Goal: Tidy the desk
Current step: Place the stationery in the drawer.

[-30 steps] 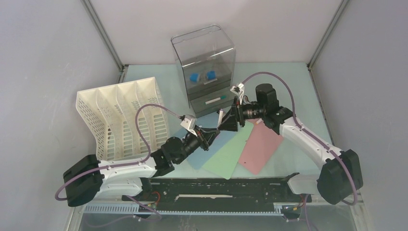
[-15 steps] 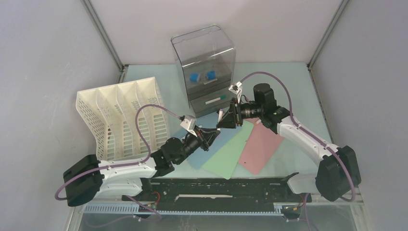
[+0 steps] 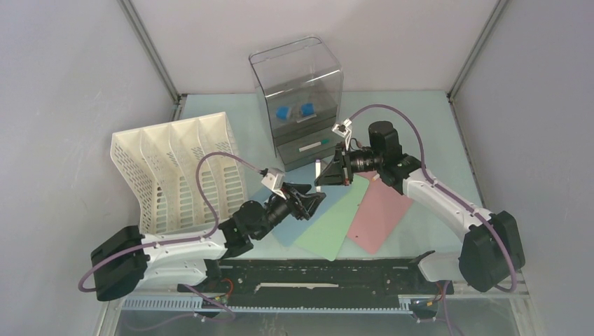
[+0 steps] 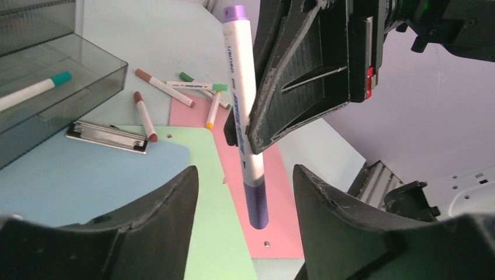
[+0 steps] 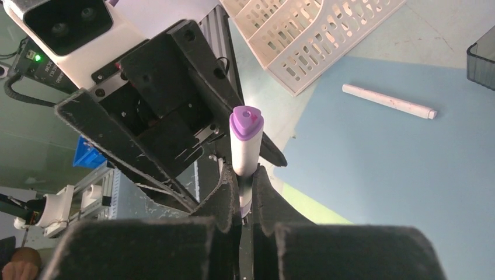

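While the white purple-capped marker pen is clamped in the right gripper, the left gripper is held apart around one end, untouching, above the pale mint-green desk.

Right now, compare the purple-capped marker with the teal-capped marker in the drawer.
The purple-capped marker stands upright in the air; the teal-capped marker lies flat. The purple-capped marker is pinched by the right gripper; the teal-capped marker rests free in the pulled-out drawer. One cap is purple, the other teal. Both have white barrels.
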You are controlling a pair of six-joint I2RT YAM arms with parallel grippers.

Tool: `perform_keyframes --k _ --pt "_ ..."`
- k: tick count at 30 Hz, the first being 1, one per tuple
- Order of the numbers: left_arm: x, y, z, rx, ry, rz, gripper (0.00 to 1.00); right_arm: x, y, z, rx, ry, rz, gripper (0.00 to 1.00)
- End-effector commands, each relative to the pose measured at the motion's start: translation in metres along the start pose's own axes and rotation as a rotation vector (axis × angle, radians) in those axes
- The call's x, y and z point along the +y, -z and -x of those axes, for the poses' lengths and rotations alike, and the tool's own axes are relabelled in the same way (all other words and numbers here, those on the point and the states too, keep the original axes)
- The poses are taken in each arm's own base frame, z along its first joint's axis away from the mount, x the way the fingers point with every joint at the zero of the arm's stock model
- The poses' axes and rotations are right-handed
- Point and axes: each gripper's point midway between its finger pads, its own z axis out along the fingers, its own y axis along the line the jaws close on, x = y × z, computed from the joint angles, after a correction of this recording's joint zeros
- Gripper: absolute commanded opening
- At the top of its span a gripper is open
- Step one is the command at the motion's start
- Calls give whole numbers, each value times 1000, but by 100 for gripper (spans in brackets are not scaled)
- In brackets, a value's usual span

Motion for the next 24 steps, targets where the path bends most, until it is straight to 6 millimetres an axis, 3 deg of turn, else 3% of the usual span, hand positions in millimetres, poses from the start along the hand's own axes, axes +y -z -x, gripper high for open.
perform_keyframes --k 1,6,13,24 --pt "5 8 8 -24 -31 25 73 11 2 2 2 96 46 0" --pt "19 19 7 9 -105 80 99 20 16 -10 45 261 117 0" --pt "46 34 -2 120 -234 172 100 2 36 -10 98 419 4 0" --pt "75 50 -10 151 -218 256 100 -57 57 1 244 610 -326 0"
